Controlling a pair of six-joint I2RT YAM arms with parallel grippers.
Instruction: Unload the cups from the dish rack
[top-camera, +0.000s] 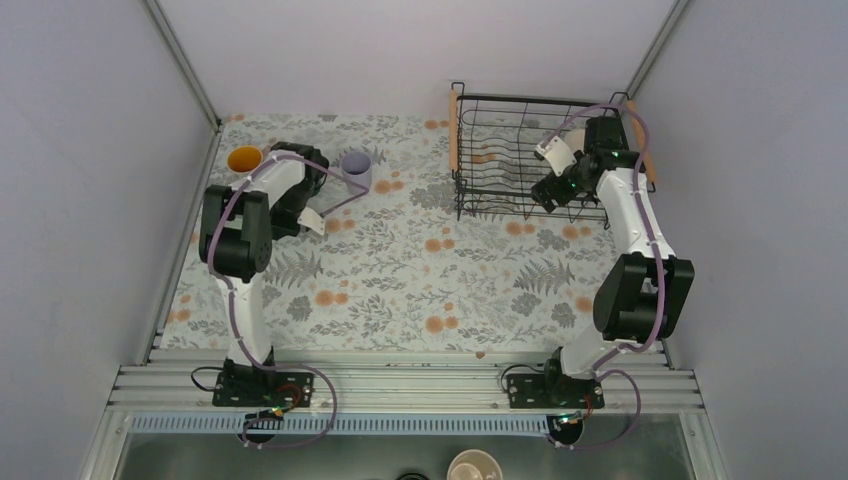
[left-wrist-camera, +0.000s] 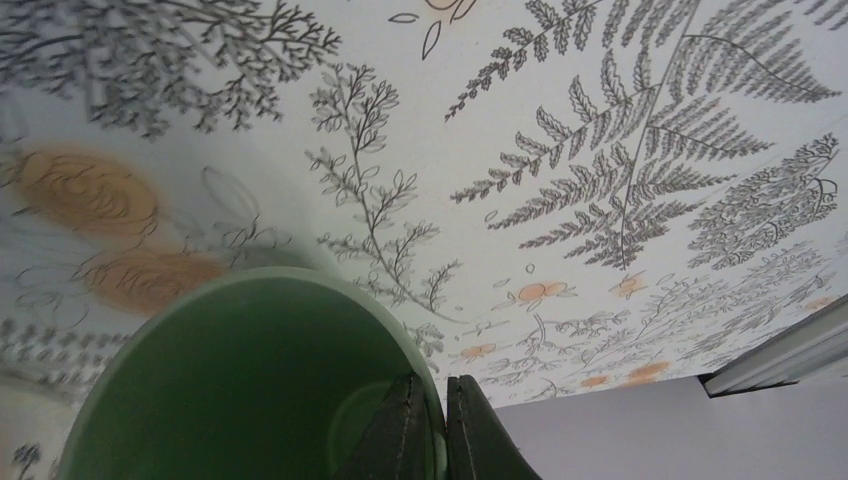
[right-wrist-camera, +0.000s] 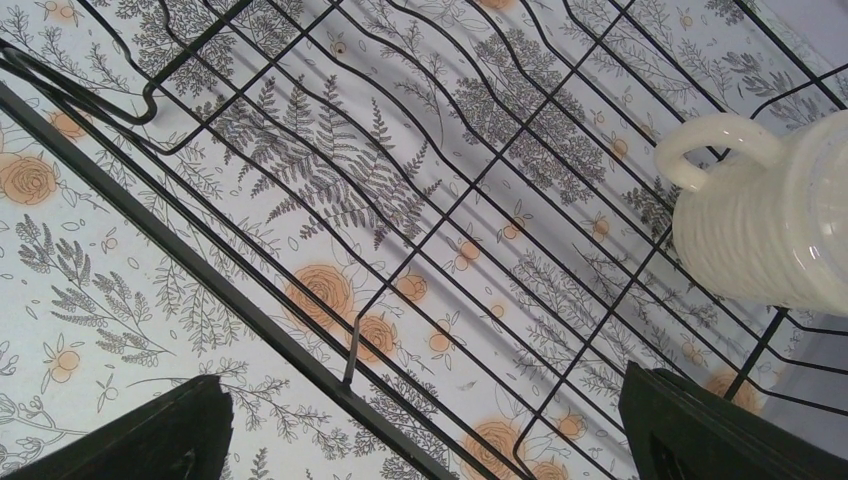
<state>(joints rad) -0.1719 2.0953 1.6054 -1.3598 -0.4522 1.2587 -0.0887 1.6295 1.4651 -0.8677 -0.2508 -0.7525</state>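
Pinching the rim of the mint green cup (left-wrist-camera: 230, 380), the left tool (left-wrist-camera: 432, 432) has one finger inside and one outside the cup wall, over the left part of the table (top-camera: 400, 280). Just beyond it a mug with orange inside (top-camera: 244, 159) and a lavender tumbler (top-camera: 356, 168) stand on the table, apart from each other. Far right: right tool (right-wrist-camera: 420, 440) spread wide over the wire floor of the dish rack (top-camera: 530, 98); cream mug (right-wrist-camera: 770, 230) inside the rack, clear of both fingers.
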